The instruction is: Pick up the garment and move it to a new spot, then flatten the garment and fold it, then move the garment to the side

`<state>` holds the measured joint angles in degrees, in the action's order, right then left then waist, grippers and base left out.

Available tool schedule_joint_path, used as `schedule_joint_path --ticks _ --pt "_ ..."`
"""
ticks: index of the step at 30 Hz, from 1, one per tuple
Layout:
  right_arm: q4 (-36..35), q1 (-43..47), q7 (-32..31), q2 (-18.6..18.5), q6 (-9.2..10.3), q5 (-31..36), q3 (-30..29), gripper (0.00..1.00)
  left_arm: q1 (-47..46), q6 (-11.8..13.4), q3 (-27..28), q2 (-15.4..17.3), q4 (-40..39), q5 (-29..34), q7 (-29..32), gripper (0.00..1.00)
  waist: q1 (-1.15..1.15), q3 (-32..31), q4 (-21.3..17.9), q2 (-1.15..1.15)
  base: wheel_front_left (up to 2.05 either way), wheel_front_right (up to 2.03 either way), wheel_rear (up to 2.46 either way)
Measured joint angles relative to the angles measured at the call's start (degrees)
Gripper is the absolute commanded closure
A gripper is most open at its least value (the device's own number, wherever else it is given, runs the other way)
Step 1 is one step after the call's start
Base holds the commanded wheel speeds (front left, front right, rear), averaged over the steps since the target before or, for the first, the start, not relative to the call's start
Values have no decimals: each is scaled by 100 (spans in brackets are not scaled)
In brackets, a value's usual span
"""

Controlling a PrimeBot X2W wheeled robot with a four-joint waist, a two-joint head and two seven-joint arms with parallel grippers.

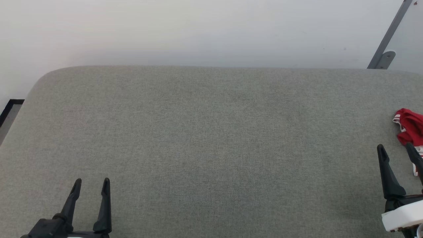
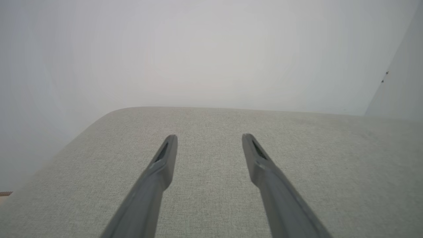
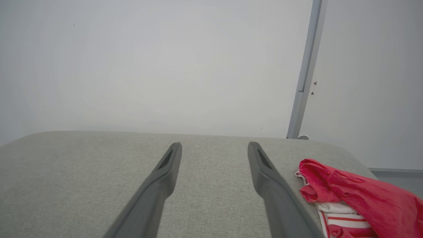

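Our left gripper and right gripper stand wide open in the head view, holding nothing. The bunched red garment lies on the grey cushion just beside the right one. At the left wrist, we see spread fingers over the cushion. At the right wrist, the garment lies just right of our parted fingers.

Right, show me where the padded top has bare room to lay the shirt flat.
The padded top is bare from the left end effector across to the right end effector, and back to the wall. Only the right edge is crowded, where the bunched shirt lies beside that end effector.
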<state>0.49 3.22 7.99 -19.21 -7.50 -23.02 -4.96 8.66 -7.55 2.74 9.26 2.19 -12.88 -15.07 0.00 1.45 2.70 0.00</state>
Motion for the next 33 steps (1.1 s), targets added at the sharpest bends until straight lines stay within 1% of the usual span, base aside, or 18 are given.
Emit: schedule_joint_path --ticks 9,33 --pt "-135 8 -92 57 0 49 -30 0 -20 0 31 -23 -52 25 0 0 0 57 -20 0 0 0 0" --pt "-180 71 -93 77 0 31 -19 0 -14 0 140 -112 -68 -23 0 0 0 81 -37 0 0 0 0"
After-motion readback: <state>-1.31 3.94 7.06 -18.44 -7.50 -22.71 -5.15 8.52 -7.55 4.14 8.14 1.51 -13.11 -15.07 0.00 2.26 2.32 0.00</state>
